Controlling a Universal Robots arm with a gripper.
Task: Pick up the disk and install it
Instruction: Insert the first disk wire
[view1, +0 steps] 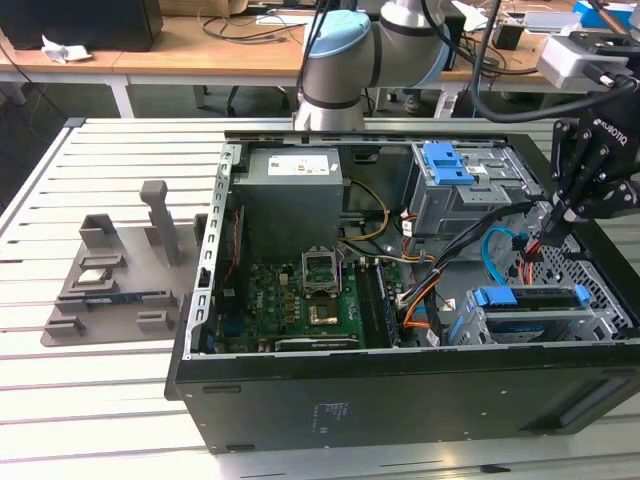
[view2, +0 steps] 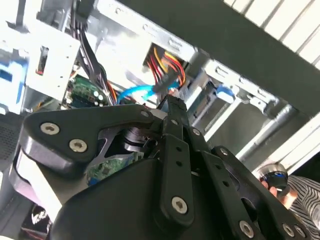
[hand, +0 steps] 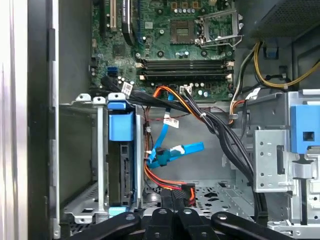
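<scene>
Pinched narrow at a black plug (hand: 183, 192), gripper (view1: 553, 222) just beyond the disk (view1: 530, 300), seated in the case (view1: 400, 400) bay, near corner at the exterior view's right, long axis left-to-right.

Even, bright indoor light falls on the exterior view; shadows are soft, deepest inside the case (view1: 300, 390). In the second wrist view the gripper (view2: 172, 107) fills the foreground, dark and sharp, while metal behind it flares white, perhaps from overhead lamps. The first wrist view is sharp on the motherboard (hand: 165, 50), with a pale washed-out strip along one edge.
</scene>
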